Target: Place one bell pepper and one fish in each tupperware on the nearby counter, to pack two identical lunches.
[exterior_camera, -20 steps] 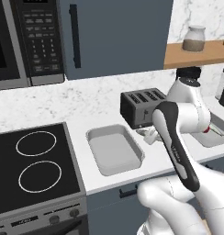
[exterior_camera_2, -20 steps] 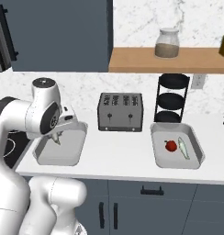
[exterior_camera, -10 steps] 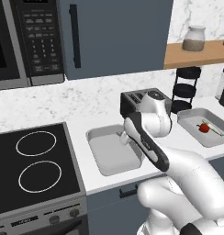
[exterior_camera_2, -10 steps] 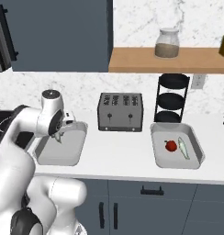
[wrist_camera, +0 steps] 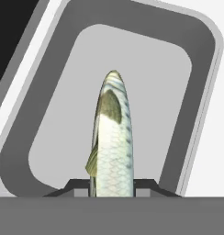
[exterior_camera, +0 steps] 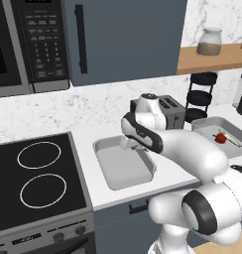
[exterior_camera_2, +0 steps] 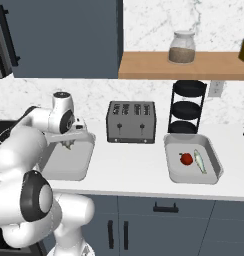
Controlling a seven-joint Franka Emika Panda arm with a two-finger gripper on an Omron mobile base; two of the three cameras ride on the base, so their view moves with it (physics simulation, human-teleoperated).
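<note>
Hand (wrist_camera: 112,190) is closed on a fish (wrist_camera: 112,142), gripping it at the tail end with the fingers tight against both flanks; the body points away from the hand over the left tupperware (wrist_camera: 49,151). From the right base view the hand (exterior_camera_2: 69,144) sits just above that tray (exterior_camera_2: 64,172), near its back rim, close to the stove (exterior_camera: 29,173).

Step in hand, as I read it: drop this fish into the left tray. To do it well:
- Bring the fish lower before letting go, so it lands flat on the tray floor instead of bouncing off the rim.
- Keep it centred. In the hand view the head end is already well inside the raised rim, so no sideways correction looks needed.
- Open fully and lift straight up, so the fingers don't drag the fish out.

Right tupperware (exterior_camera_2: 216,170) on the worktop (exterior_camera_2: 134,170) looks done: a red bell pepper (exterior_camera_2: 186,159) and a second fish (exterior_camera_2: 199,161) lie side by side in it, in front of the black tiered rack (exterior_camera_2: 189,107). Left tray is otherwise bare and will need a pepper. Toaster (exterior_camera_2: 131,121) stands between the two trays, clear of the arm.
</note>
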